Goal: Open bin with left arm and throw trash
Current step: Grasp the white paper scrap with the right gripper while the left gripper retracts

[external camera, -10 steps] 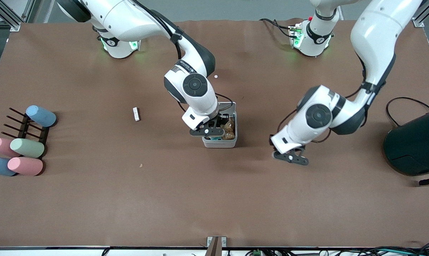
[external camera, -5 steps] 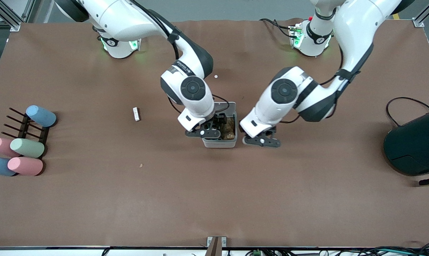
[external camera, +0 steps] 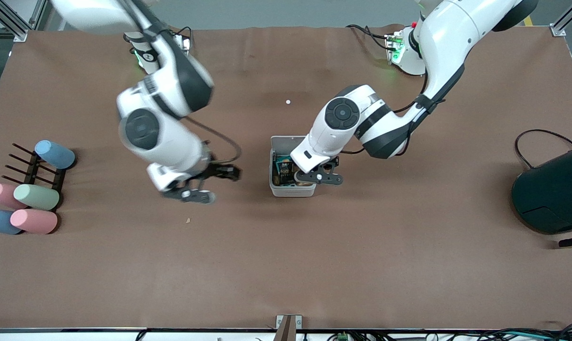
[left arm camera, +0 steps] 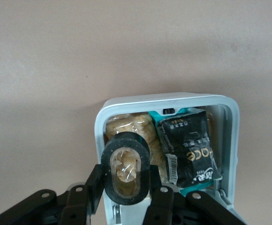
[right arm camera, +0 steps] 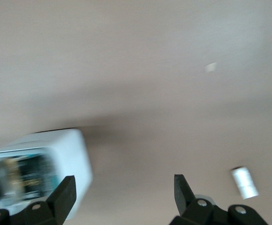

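Brown paper covers the table where the small square white-grey plastic bin [external camera: 292,166] stands open, left gripper [left arm camera: 126,199] pinching a black tape ring [left arm camera: 125,168] above it for dropping, while right gripper [right arm camera: 124,199] hangs spread over bare table.

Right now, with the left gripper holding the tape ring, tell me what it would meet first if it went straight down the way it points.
Probably the open bin. The left gripper is shut on the black tape ring, which hangs over the bin's contents, likely the tan bag beside the black wrapper. Depth is unclear.
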Tool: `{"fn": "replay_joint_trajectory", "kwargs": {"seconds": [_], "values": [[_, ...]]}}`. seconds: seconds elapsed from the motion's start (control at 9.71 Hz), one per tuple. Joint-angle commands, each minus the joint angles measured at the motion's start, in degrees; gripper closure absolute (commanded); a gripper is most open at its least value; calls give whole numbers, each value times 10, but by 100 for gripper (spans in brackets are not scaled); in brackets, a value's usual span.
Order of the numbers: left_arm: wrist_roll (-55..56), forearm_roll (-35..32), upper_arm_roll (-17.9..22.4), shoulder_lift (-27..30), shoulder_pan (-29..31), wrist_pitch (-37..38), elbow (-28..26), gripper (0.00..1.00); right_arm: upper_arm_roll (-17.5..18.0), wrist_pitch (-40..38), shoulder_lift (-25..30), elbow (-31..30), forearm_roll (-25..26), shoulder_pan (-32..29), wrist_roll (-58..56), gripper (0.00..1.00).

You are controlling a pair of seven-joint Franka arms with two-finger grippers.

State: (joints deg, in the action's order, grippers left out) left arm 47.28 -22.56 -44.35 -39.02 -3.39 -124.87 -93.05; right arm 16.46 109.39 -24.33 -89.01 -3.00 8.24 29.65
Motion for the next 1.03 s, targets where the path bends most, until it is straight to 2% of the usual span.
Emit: {"fn": "replay_joint_trajectory", "kwargs": {"seconds": [0.0, 0.1, 0.31, 0.51, 0.72, 0.93], "values": [[8, -14, 29, -12, -32, -7, 18, 57, 9, 48, 81, -169, -10, -87, -148, 3], [4, -27, 35, -12, -35, -7, 20, 1, 7, 83, 91, -222, -10, -106, -203, 1], [6, -53, 36, -8, -33, -6, 19, 0, 7, 237, 112, -372, -10, -134, -325, 1], [-4, -54, 36, 3, -17, 3, 32, 0, 6, 347, 113, -467, -8, -134, -349, 1], [-38, -45, 24, 30, 35, 70, 58, 0, 6, 353, 111, -505, -8, -137, -369, 1], [-46, -25, -12, 59, 110, 162, 105, 0, 7, 353, 110, -523, -8, -130, -369, 1]]}}
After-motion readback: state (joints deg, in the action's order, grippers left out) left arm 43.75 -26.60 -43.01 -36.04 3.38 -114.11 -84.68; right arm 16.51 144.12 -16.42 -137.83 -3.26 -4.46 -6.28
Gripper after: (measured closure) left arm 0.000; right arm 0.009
